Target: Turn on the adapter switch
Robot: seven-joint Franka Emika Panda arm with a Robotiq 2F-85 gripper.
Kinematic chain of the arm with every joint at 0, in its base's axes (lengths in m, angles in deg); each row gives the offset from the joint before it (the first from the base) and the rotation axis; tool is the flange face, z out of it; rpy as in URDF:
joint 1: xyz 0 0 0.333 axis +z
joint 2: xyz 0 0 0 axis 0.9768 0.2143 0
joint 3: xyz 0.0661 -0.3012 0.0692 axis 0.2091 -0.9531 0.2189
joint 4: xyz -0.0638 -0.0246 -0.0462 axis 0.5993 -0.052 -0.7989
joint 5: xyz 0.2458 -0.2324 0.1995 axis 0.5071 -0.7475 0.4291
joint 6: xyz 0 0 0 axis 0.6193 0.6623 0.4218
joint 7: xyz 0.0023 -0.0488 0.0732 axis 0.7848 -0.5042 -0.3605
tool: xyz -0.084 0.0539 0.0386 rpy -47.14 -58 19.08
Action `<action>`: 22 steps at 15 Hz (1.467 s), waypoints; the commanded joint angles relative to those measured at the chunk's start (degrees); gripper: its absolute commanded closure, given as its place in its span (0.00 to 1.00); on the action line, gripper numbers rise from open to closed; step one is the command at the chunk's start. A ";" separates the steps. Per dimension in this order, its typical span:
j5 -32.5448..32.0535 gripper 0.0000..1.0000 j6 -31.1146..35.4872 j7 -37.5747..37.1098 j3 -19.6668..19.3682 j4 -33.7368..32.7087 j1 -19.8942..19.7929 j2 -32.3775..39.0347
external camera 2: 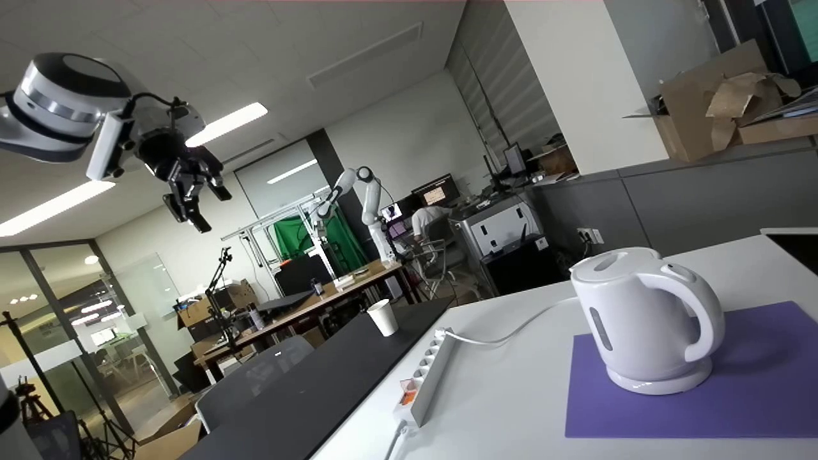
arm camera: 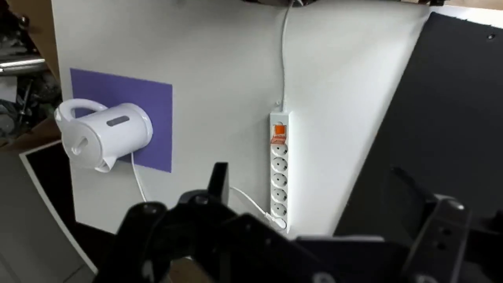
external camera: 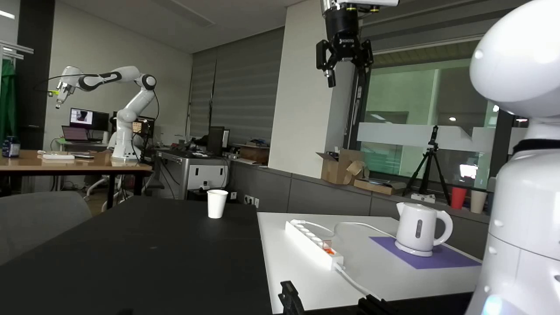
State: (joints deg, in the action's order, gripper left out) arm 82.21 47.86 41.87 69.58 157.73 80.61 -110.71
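The adapter, a long white power strip (external camera: pixel 308 246) (external camera 2: pixel 429 377), lies flat on the white table in both exterior views. In the wrist view the adapter (arm camera: pixel 279 172) stands lengthwise near the middle. Its switch, a small orange-red rocker (arm camera: pixel 279 129), is at the end where the cord leaves; it also shows in both exterior views (external camera: pixel 329 251) (external camera 2: pixel 408 397). A clear reddish flap (arm camera: pixel 278 140) stands raised beside the switch. My gripper (external camera: pixel 346 76) (external camera 2: pixel 212 209) is high above the table, well apart from the adapter. Its fingers are spread and empty in the wrist view (arm camera: pixel 310 177).
A white kettle (external camera: pixel 414 229) (external camera 2: pixel 639 319) (arm camera: pixel 112 133) stands on a purple mat (arm camera: pixel 161 118) beside the adapter. A white plug (arm camera: pixel 279 223) sits in the socket farthest from the switch. A paper cup (external camera: pixel 216 204) (external camera 2: pixel 383 318) stands on the black table (external camera: pixel 153 262) alongside.
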 commanded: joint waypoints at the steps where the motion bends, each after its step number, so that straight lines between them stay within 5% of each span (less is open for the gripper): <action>1: -4.04 0.00 8.94 4.56 -3.25 3.88 1.31 2.16; 8: -6.45 0.00 22.34 6.05 -6.06 9.26 0.20 11.67; 12: -6.04 0.00 23.91 5.39 -6.74 10.82 -0.07 17.13; 22: -5.95 0.00 23.54 6.50 -6.77 10.59 0.65 16.32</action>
State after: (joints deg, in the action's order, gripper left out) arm 76.41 71.54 48.50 63.33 168.40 80.71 -94.43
